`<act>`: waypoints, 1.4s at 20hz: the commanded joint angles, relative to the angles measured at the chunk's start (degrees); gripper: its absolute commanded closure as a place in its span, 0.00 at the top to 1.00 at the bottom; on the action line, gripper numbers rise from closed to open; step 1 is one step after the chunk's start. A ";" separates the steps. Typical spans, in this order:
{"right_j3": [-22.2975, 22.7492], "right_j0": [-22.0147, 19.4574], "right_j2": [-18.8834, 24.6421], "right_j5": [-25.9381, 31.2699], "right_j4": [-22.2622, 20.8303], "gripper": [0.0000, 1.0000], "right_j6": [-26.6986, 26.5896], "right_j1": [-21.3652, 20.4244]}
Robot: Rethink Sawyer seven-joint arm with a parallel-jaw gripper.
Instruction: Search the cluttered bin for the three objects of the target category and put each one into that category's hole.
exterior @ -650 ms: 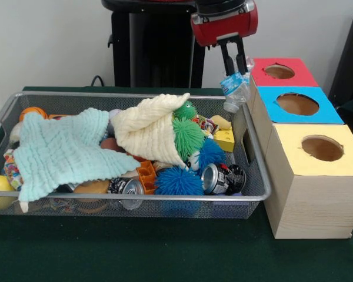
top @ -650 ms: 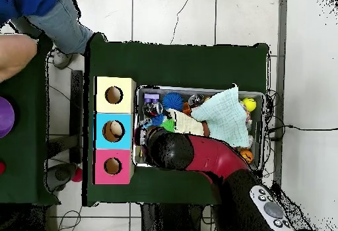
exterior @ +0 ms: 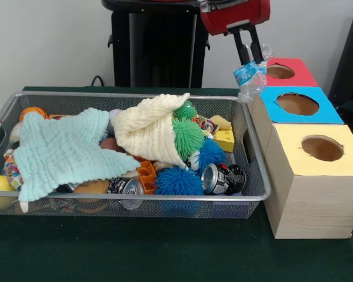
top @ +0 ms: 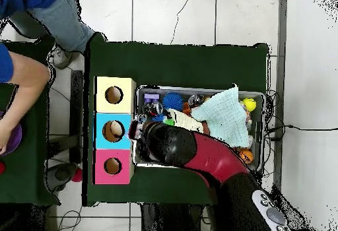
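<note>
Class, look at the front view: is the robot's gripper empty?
No: the gripper is pinching a crumpled see-through plastic bottle, which hangs beside the red-topped box.

Upper right of frame: gripper, its two black fingers closed on a crumpled clear plastic bottle hanging between the bin's right end and the red-topped box. Right side: blue-topped box, yellow-topped box, each with a round hole. Centre and left: wire mesh bin holding pale blue cloth, cream cloth, spiky balls, cans.
</note>
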 commanded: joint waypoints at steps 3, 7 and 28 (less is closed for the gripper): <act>7.53 -1.42 4.27 -1.66 9.36 0.00 12.87 2.85; 11.19 -3.09 7.97 -7.31 12.18 0.00 12.35 5.38; 15.54 -2.70 17.05 -25.81 12.69 0.00 20.98 16.32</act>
